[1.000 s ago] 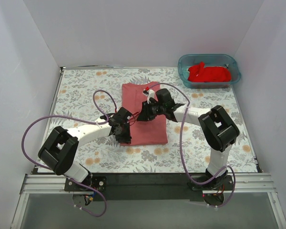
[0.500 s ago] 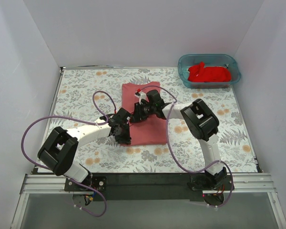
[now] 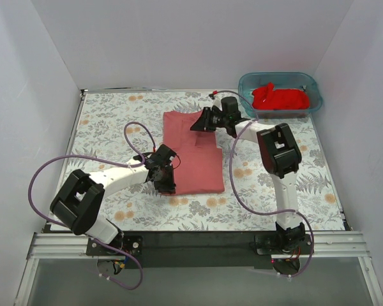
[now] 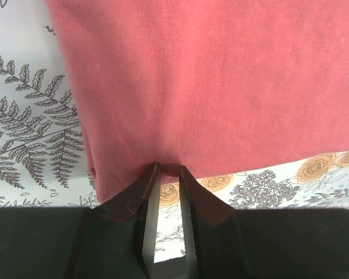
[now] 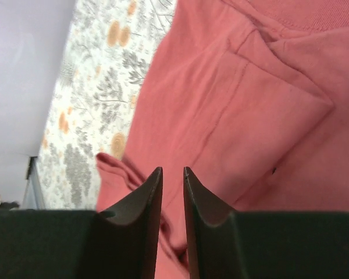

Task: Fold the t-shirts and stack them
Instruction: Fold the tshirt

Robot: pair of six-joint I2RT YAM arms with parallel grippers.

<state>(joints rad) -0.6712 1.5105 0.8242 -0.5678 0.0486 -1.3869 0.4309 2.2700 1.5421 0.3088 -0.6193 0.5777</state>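
Salmon-red t-shirt on the bench, my left gripper pinching its edge, my right gripper slightly open above.

Bright, even, diffuse light, soft shadows; close up, the left gripper looks dark, perhaps blurred.

Nothing readable in these, honestly. No text, labels, brand marks or numbers turned up anywhere. The salmon-red t-shirt was plain cloth, same for the red t-shirt in the teal tub, and the tablecloth only carried a flower-and-fern print.
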